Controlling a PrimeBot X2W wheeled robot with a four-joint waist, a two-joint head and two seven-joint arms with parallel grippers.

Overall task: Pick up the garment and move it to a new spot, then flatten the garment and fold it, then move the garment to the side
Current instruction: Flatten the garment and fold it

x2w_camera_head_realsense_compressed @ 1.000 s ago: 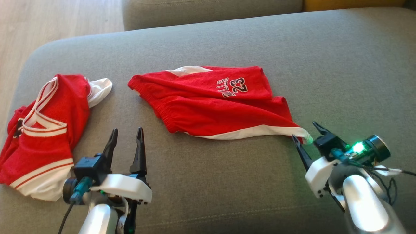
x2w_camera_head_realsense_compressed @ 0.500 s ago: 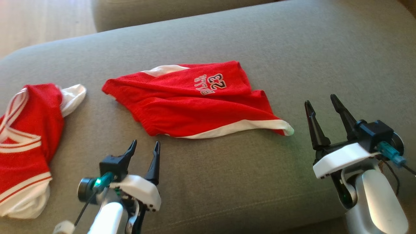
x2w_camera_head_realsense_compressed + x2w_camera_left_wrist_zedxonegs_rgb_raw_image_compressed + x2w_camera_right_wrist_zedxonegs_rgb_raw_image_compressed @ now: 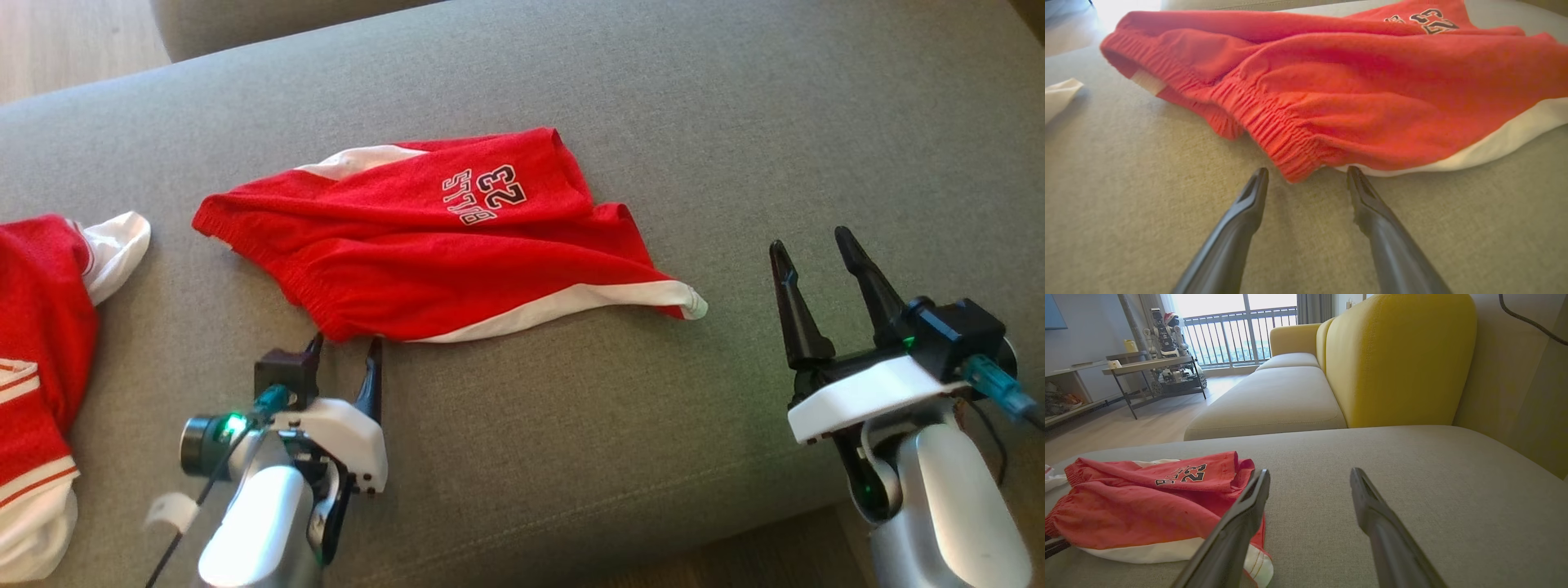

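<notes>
red shorts (image 3: 441,245) lie rumpled on the grey sofa cushion (image 3: 735,122): white trim along the hem, gathered elastic waistband, black-and-white "23" print. left claw (image 3: 344,343) fingers apart, tips either side of the waistband corner, not clamped. right claw (image 3: 808,238) spread wide, holding nothing, near the white-trimmed leg corner but not touching it. second red-white garment (image 3: 41,327) far left.
</notes>
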